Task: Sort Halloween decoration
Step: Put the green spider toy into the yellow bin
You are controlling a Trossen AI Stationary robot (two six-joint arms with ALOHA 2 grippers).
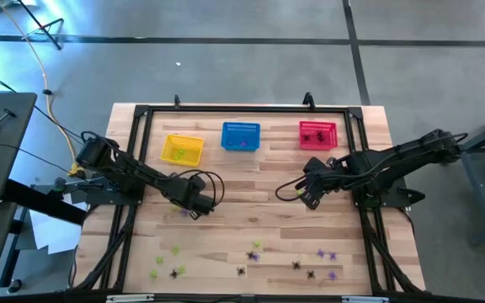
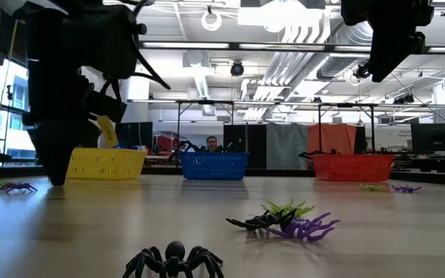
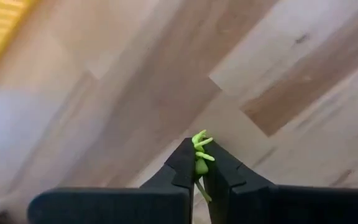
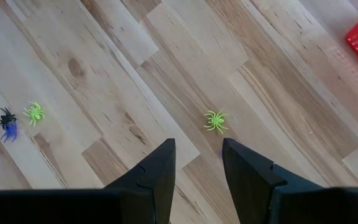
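Wooden table (image 1: pixel 251 219) from above: yellow basket (image 1: pixel 182 150), blue basket (image 1: pixel 241 136) and red basket (image 1: pixel 317 135) in a row along the far edge. Spiders (image 1: pixel 253 252) scattered along the near edge, purple, green, black mixed. Left gripper (image 1: pixel 194 202) over the left-centre; right gripper (image 1: pixel 310 195) over the right-centre.

Low view: open workshop behind, person seated beyond the blue basket. Black spider (image 2: pixel 173 261) nearest the camera; green, black and purple ones tangled mid-table.

Left wrist: fingers (image 3: pixel 182 167) pinched tight on a green spider (image 3: pixel 200 159), lifted off the wood.

Right wrist: fingers (image 4: pixel 157 167) spread apart, nothing between them; another green spider (image 4: pixel 215 120) on the table just ahead.
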